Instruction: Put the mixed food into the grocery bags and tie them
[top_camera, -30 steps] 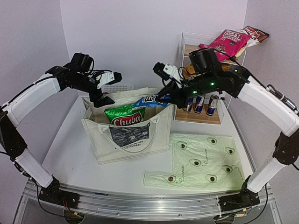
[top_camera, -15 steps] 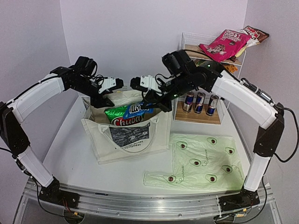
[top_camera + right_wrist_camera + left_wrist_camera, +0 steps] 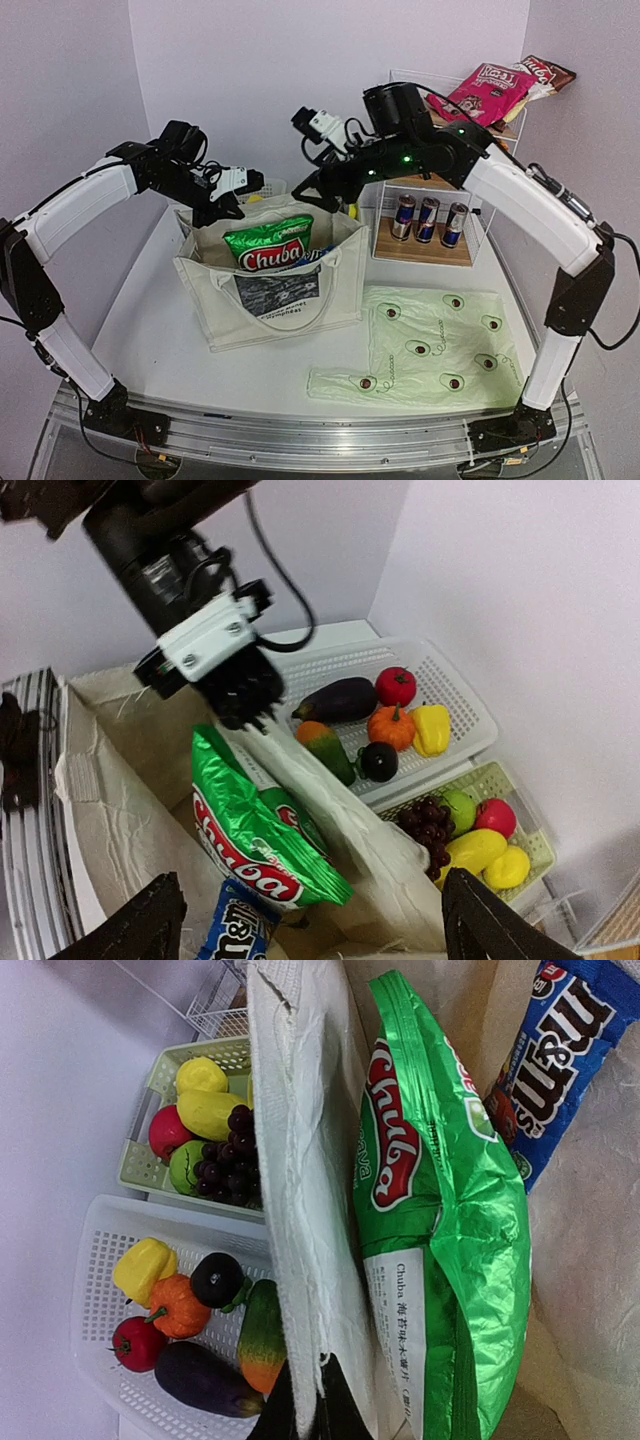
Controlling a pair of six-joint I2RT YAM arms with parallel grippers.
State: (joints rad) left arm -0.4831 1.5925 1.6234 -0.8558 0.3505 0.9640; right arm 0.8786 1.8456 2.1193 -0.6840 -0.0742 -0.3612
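Left gripper point(image 3: 308, 1415): jaws closed on rear rim of canvas tote point(image 3: 270, 300), holding mouth open.
Right gripper point(image 3: 320, 925): jaws spread wide, nothing held, poised above tote mouth.
Blue M&M's packet point(image 3: 560, 1050): inside tote, below right gripper and apart from it, beside green Chuba packet point(image 3: 268, 245).
Risk: rim pinch looks shallow. A slip would likely fold cloth over packets and block further loading.
Risk: right arm low over tote. Careless exit may snag rim.
Grapes point(image 3: 235, 1155): in green basket point(image 3: 133, 1170), just behind tote, not yet loaded.
Avocado-print plastic bag point(image 3: 430, 350): flat on table, unfilled.
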